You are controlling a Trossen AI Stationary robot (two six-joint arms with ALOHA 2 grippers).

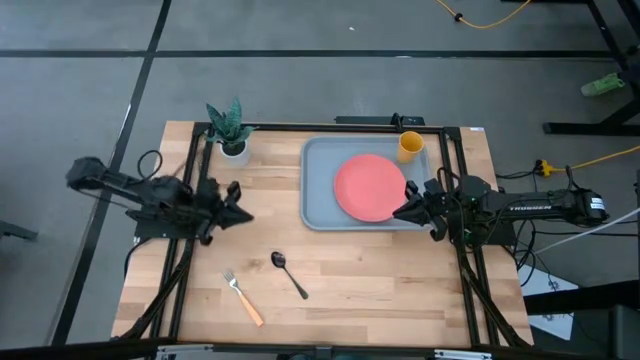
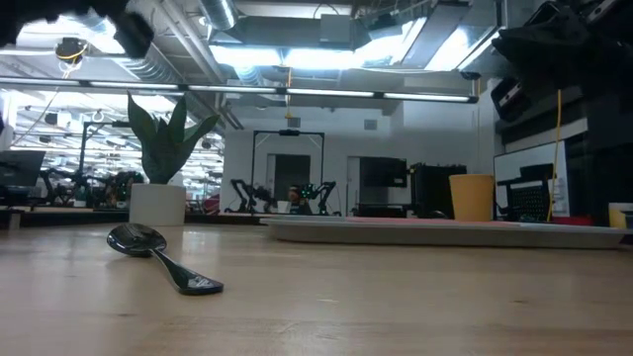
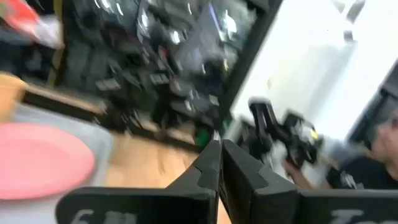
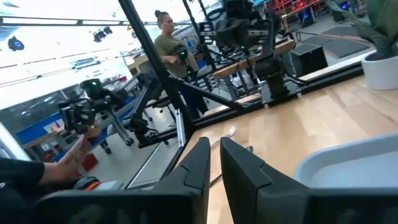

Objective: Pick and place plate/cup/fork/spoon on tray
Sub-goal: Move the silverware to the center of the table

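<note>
The coral-pink plate lies flat in the grey-blue tray. The yellow-orange cup stands upright in the tray's far right corner. The dark spoon and the orange-handled fork lie on the bare wood near the front edge, left of centre. My left gripper is shut and empty, left of the tray, pointing at it. My right gripper is slightly open and empty, raised over the tray's near right part beside the plate's edge. The left wrist view shows the plate ahead of the fingers.
A small white pot with a green plant stands at the far left of the table, left of the tray. Black frame rails run along the table's sides. In the low view the spoon lies in front of the plant. People show beyond the table.
</note>
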